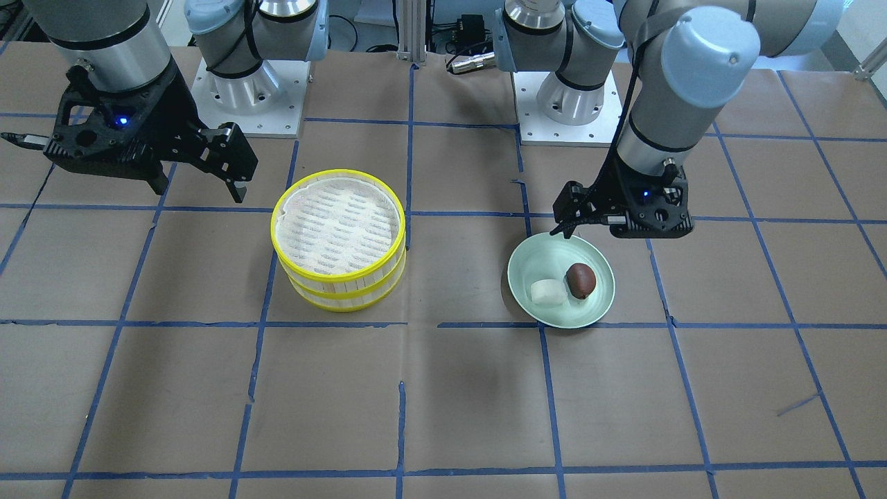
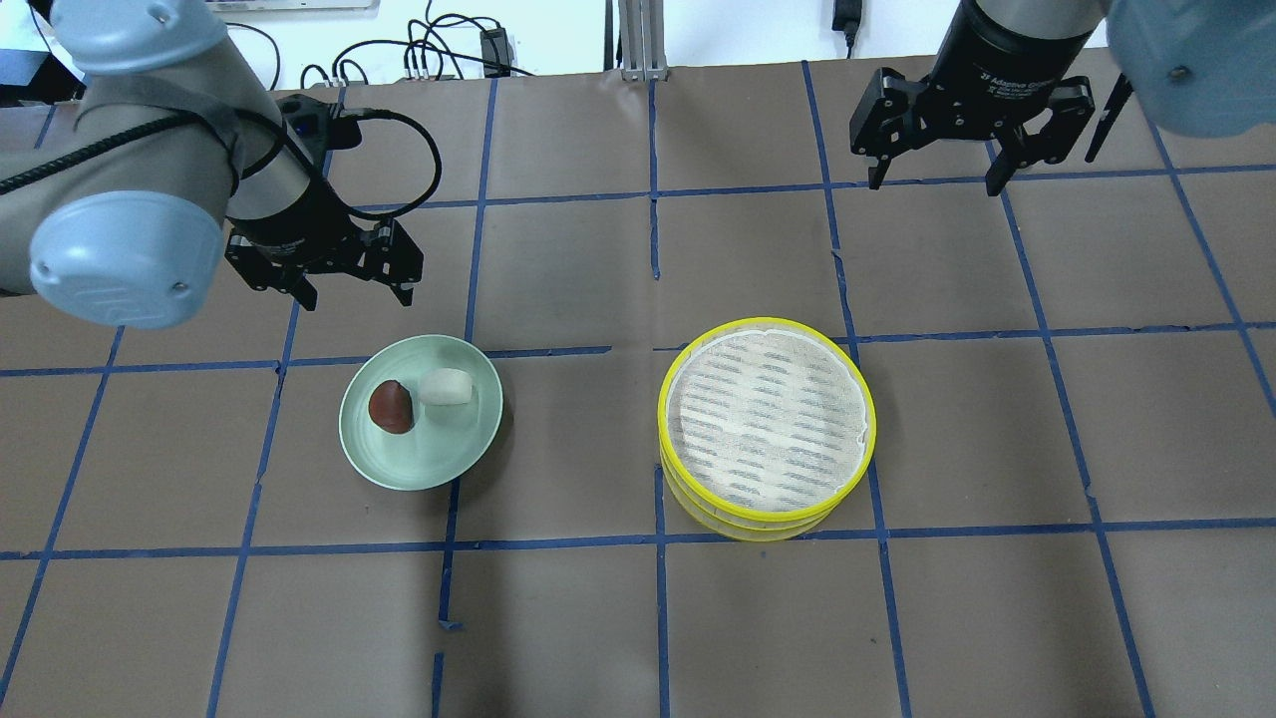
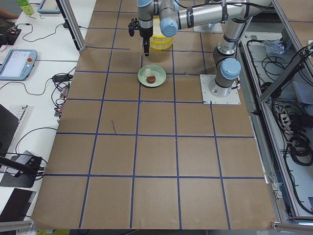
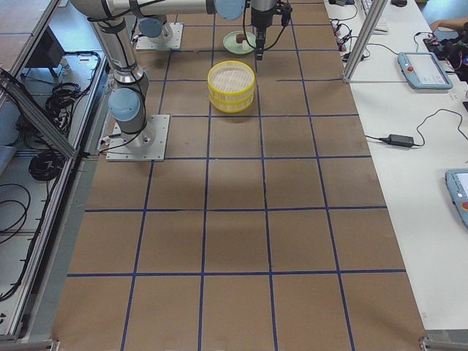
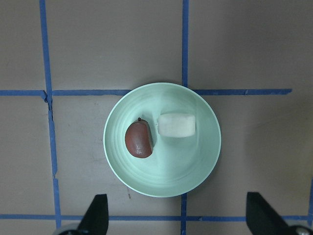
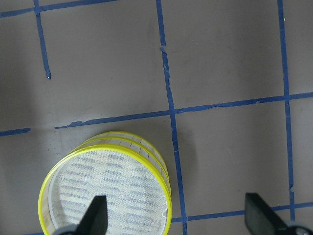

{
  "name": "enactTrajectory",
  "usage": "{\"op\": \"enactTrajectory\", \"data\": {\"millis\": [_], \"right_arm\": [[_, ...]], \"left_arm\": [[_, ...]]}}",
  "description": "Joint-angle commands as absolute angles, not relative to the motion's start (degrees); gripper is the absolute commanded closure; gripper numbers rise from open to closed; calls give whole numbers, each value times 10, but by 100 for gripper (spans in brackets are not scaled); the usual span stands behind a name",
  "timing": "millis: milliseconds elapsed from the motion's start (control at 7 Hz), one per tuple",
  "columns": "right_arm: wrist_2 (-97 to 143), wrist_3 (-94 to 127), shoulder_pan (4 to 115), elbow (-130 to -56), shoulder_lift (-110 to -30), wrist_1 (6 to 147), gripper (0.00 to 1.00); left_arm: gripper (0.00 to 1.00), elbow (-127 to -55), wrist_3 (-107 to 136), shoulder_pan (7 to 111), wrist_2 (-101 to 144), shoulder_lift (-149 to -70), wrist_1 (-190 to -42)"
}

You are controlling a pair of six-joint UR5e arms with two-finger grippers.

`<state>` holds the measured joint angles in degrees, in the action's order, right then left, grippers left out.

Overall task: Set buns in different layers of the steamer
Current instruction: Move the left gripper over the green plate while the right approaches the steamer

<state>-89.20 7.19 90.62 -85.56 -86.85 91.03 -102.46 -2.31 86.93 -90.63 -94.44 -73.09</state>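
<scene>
The steamer (image 2: 766,429) stands with its two yellow-rimmed layers stacked; the top white liner (image 1: 338,223) is bare. It also shows in the right wrist view (image 6: 105,193). The white bun (image 2: 445,387) and the reddish-brown bun (image 2: 392,407) lie side by side on a pale green plate (image 2: 429,459). They also show in the left wrist view: the white bun (image 5: 176,125) and the brown bun (image 5: 139,139). My left gripper (image 2: 356,294) is open and empty, above the table just behind the plate. My right gripper (image 2: 935,179) is open and empty, high beside the steamer.
The table is covered in brown paper with a grid of blue tape lines (image 2: 658,543). The two arm bases (image 1: 249,90) stand on white mounting plates at the robot's edge. Cables (image 2: 429,40) lie beyond the table's far edge.
</scene>
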Motion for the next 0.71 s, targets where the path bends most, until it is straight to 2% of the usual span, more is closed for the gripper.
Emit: {"op": "enactTrajectory", "data": {"millis": [0, 571], "right_arm": [[-892, 66, 905, -860, -867, 910, 0], [-897, 63, 903, -879, -867, 904, 0]], "left_arm": [[0, -1038, -18, 870, -904, -1012, -659], [1, -1117, -9, 870, -904, -1055, -551]]}}
